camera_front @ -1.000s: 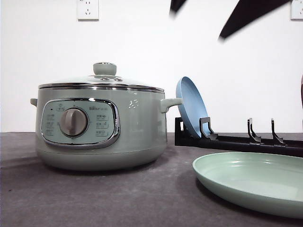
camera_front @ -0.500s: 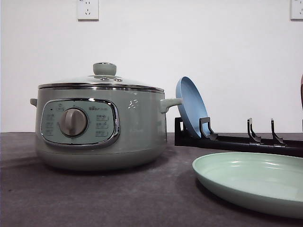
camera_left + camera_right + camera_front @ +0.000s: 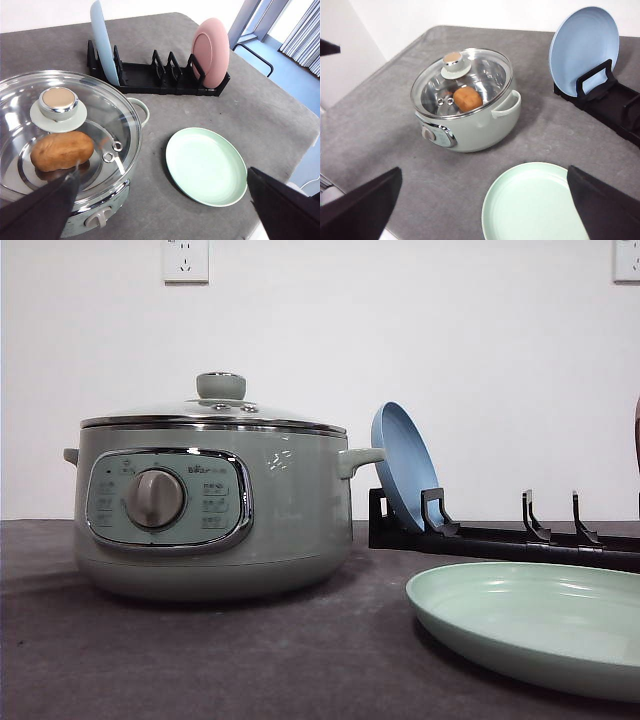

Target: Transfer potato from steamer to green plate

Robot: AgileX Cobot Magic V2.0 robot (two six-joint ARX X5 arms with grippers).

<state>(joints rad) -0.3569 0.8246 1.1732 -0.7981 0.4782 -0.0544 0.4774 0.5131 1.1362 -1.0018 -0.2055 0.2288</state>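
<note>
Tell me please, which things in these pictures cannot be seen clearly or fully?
- Potato: hidden in the front view by the steamer wall; visible through the glass lid from both wrists.
- Green plate: its right side is cut off by the front view's edge.
- Pink plate: just a sliver at the front view's right edge.
- Panel icons around the dial: too small to read.

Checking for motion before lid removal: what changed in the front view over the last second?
Dark arm parts at the top of the front view a second ago have left it. The steamer with its lid on, green plate and blue plate in the rack stayed put.
</note>
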